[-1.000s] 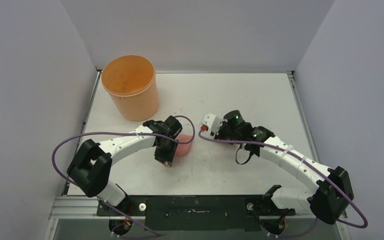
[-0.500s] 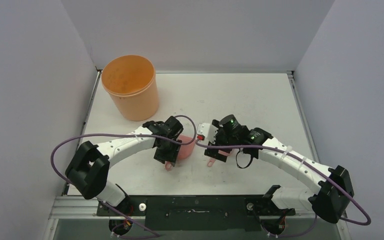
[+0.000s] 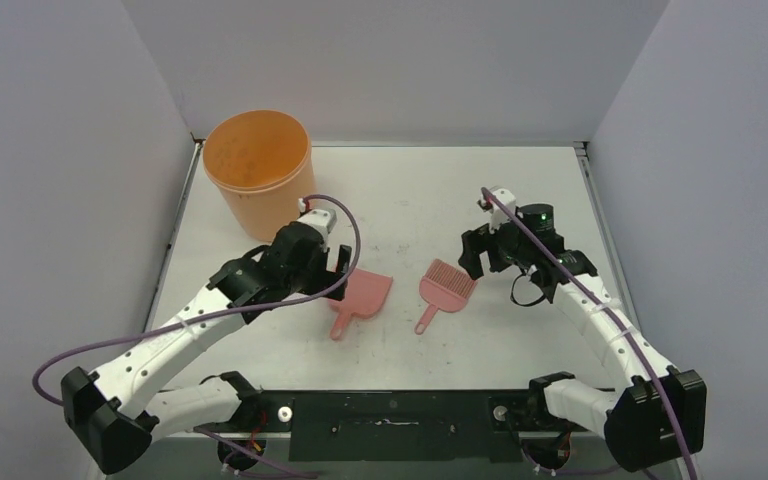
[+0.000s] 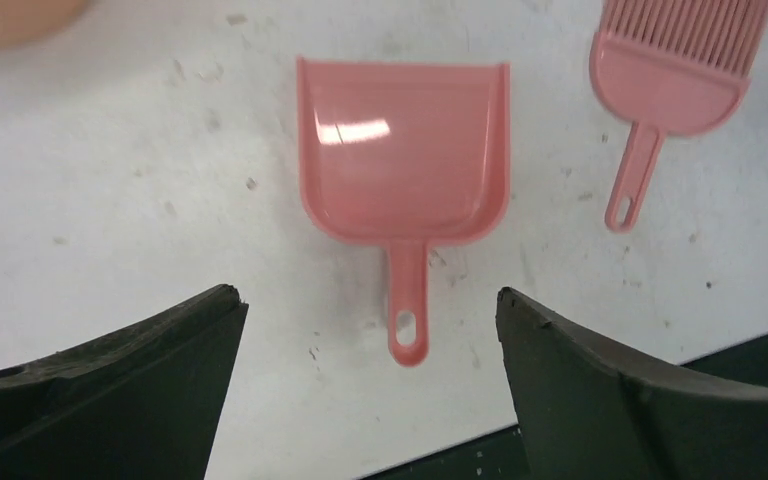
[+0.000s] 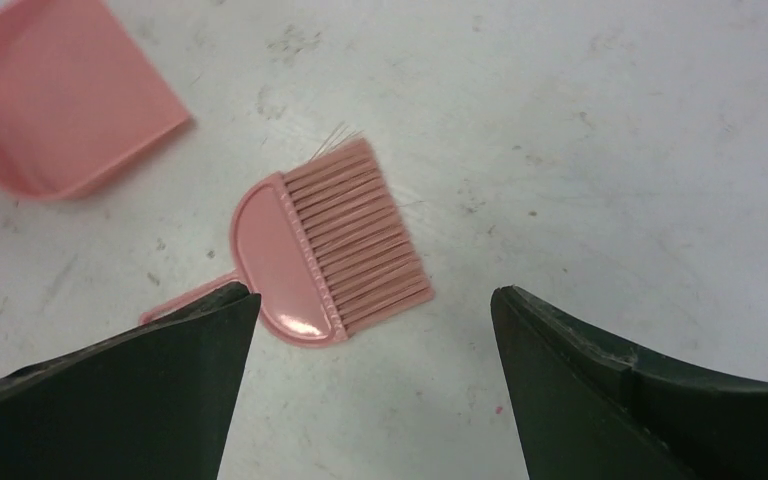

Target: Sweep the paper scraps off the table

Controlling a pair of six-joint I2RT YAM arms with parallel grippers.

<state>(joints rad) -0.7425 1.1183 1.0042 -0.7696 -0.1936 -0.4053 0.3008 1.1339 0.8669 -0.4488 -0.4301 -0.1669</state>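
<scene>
Left gripper (image 4: pixel 367 293) hovers spread and empty over the dustpan (image 4: pixel 405 150). Right gripper (image 5: pixel 375 292) hovers likewise over the brush (image 5: pixel 330 250). Both tools lie flat on the table (image 3: pixel 440 190), just beside each other. I find 0 paper scraps in any of the 3 views, and the pan holds nothing. I cannot see inside the bucket (image 3: pixel 260 175). Sweeping looks finished, so the next move is probably to retract both arms.

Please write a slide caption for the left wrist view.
Open left tool above empty pink dustpan, brush beside it, on white table.
</scene>
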